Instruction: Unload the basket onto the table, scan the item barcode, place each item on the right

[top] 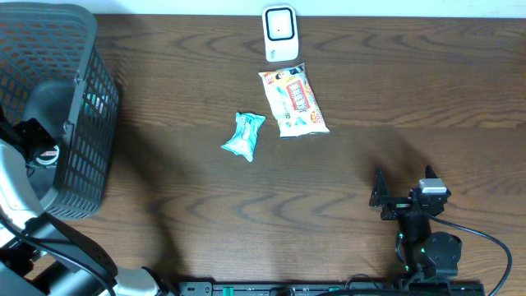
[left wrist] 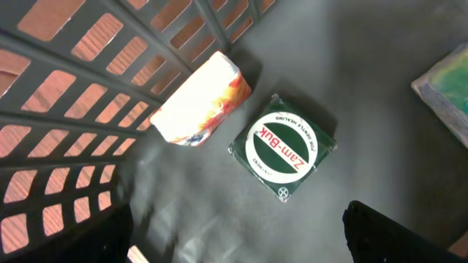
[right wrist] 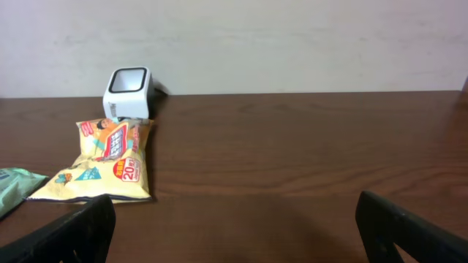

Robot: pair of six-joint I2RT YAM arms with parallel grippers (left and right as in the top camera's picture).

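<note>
While the left gripper (left wrist: 241, 241) is held inside the basket (top: 82, 99) with its jaws spread wide and nothing between them, no item is gripped, so the scan is judged not yet begun. Just below it, on the basket floor, a green Zam-Buk box (left wrist: 281, 146) is seen lying label up, with a white and orange packet (left wrist: 201, 98) just beside it against the mesh wall. The scanner (top: 279, 33) is set at the far edge of the worktop (top: 205, 205), with a yellow snack bag (top: 294, 100) just before it and a teal packet (top: 244, 136) near that; whether these have been scanned cannot be told. The right gripper (right wrist: 238, 237) is parked well above the worktop, wide open and empty. Picking an item, carrying it over and presenting its barcode are all left to be done
</note>
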